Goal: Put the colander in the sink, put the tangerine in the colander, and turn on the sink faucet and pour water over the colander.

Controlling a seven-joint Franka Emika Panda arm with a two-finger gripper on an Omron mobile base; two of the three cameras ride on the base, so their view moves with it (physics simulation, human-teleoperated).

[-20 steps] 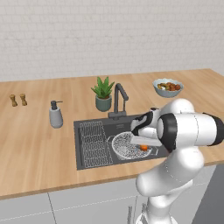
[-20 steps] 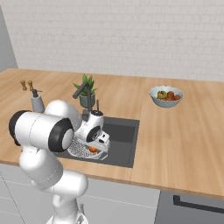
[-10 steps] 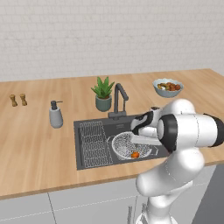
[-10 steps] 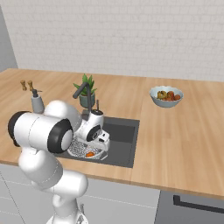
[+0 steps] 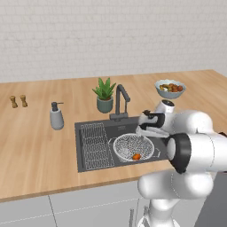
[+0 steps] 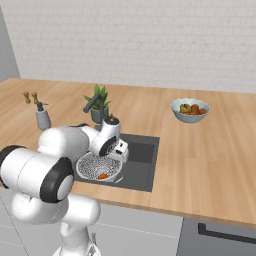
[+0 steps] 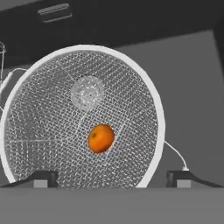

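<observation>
Gripper (image 7: 112, 177): jaws spread wide, empty, above the colander.
Tangerine (image 7: 101, 138): lies free in the colander (image 5: 128, 144), inside the sink (image 5: 88, 155).
Next: rise straight, clear the rim, reach far-left to the sink faucet (image 5: 121, 98); swing spout over the mesh.

From the right side, the arm's white bulk covers the near left of the sink (image 6: 142, 165) and part of the colander (image 6: 95, 166). Looking down the hand, the colander's (image 7: 83, 118) rim is cut off at six o'clock.
</observation>
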